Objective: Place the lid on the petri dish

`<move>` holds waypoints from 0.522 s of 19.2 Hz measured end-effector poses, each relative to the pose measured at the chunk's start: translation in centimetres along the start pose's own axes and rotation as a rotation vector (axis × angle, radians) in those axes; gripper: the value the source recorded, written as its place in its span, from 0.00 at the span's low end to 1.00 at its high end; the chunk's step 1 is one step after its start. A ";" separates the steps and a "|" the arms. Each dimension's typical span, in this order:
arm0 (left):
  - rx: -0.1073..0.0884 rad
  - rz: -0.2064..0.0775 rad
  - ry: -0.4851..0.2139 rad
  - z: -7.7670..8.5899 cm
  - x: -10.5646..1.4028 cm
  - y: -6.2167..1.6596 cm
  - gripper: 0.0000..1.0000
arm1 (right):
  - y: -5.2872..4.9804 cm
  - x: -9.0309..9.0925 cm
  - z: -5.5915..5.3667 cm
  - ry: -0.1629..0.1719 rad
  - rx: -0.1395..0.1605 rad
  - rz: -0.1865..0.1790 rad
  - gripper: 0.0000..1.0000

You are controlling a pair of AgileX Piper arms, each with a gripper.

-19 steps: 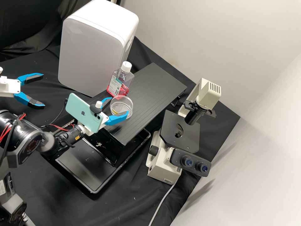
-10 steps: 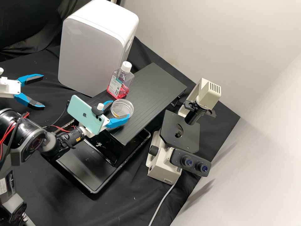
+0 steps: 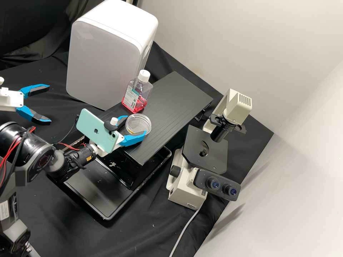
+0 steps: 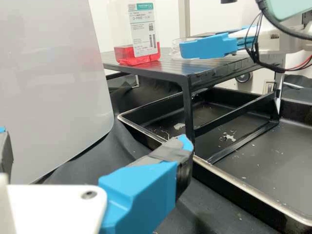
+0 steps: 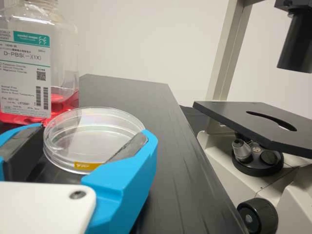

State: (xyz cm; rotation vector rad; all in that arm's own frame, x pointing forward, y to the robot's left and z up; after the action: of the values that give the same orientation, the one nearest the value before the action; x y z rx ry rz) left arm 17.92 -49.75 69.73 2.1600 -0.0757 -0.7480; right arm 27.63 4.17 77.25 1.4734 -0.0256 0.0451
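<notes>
Petri dish, clear lid apparently seated on it, on the raised black platform near the end facing the arms, close to the red-liquid bottle on the same platform. You see the right gripper closed around the dish, both blue fingers touching its wall. Your left gripper hangs well clear of the platform, spread wide, holding nothing.

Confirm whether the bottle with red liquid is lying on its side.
No, the bottle stands upright on the black platform, cap up.
</notes>
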 end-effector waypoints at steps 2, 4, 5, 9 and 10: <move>0.000 0.000 0.000 0.0 0.0 0.00 1.00 | 0.0 0.1 -0.1 0.003 -0.006 0.005 0.00; 0.000 0.000 0.000 0.0 0.0 0.00 1.00 | 0.1 0.2 -0.1 0.006 -0.007 0.008 1.00; 0.000 0.000 0.000 0.0 0.0 0.00 1.00 | 0.1 0.2 -0.1 0.006 -0.008 0.008 1.00; 0.000 0.000 0.000 0.0 0.0 0.00 1.00 | 0.0 0.2 -0.2 0.008 -0.012 0.006 1.00; 0.000 0.000 0.000 0.0 0.0 0.00 1.00 | 0.0 0.2 -0.2 0.008 -0.012 0.006 1.00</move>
State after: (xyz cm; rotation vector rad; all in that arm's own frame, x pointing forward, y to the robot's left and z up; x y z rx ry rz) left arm 17.92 -49.75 69.73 2.1600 -0.0757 -0.7480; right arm 27.80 4.37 77.26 1.4612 -0.0242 0.0558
